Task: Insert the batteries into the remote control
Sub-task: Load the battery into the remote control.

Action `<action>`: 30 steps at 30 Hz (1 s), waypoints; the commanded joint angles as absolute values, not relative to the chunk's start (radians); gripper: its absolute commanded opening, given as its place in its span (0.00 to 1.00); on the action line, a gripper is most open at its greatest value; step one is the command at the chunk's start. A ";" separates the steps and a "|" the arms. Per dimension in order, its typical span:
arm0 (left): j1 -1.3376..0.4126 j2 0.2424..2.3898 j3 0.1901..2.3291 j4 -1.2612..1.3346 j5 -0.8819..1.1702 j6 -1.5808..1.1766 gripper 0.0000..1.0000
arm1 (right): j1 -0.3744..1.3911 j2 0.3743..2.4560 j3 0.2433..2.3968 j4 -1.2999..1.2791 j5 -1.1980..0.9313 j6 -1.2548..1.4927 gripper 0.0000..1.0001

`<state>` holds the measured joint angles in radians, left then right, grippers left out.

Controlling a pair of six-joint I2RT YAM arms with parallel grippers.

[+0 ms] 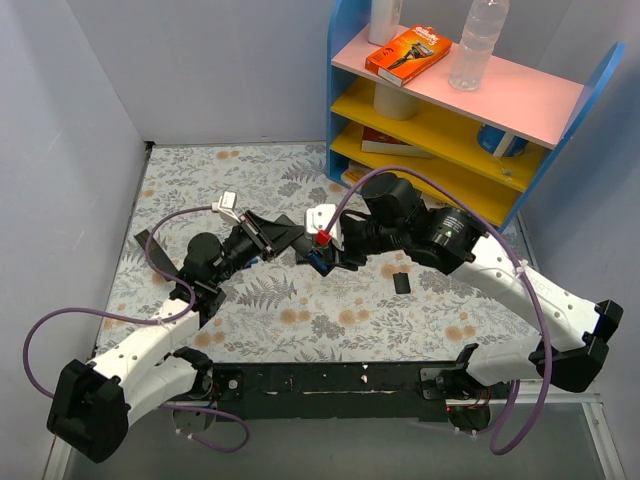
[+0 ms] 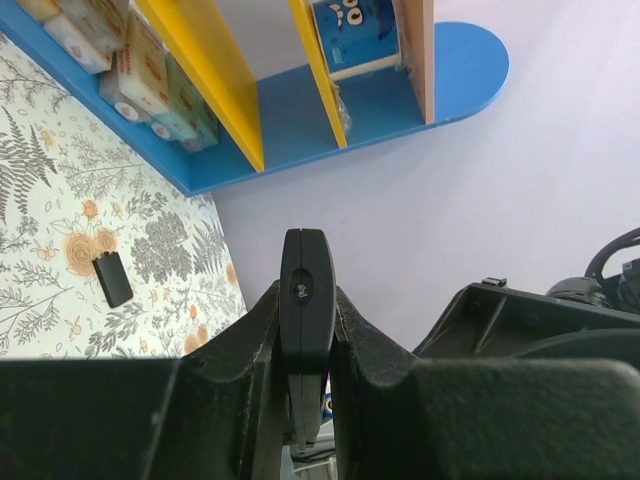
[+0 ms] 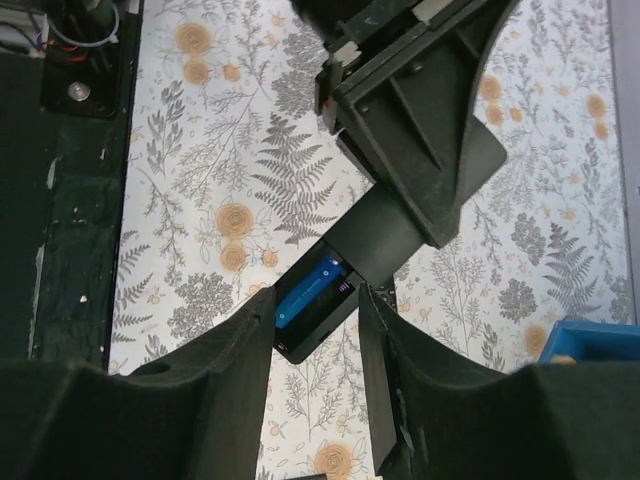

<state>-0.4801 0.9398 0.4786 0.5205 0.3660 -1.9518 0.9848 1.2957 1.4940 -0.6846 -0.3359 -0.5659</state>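
Left gripper point(image 2: 307, 305) is clenched on the slim matte-black bar-shaped remote control point(image 2: 306, 265), over the floral-patterned table point(image 1: 300, 310). A small blue cylindrical battery point(image 3: 308, 290) lies in its open compartment. Right gripper point(image 3: 316, 305) straddles that end; I cannot tell whether it grips.

The cloth point(image 1: 300, 310) is white, printed with grey ferns and orange flowers. The shelf point(image 1: 342, 60) has blue sides, a pink top and yellow boards, and the box point(image 1: 407, 53) on top is orange. The remote point(image 3: 375, 245) is matte black, the battery point(image 3: 308, 293) inside it blue. The cover point(image 2: 113, 278) is black too. The arms point(image 1: 150, 350) are white with black joints, their cables point(image 1: 540, 300) purple.
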 commanded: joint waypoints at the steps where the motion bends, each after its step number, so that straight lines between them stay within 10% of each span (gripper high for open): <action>1: -0.483 0.945 0.543 0.482 0.426 -1.918 0.00 | 0.986 1.325 1.535 -0.742 -0.411 -0.678 0.42; 30: -0.482 0.999 0.617 0.436 0.515 -1.852 0.00 | 0.985 1.378 1.552 -0.747 -0.367 -0.709 0.30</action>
<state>-0.4801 0.9966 0.5735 0.4259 0.4919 -1.8660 0.9848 1.3766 1.5166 -0.7609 -0.3695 -0.6945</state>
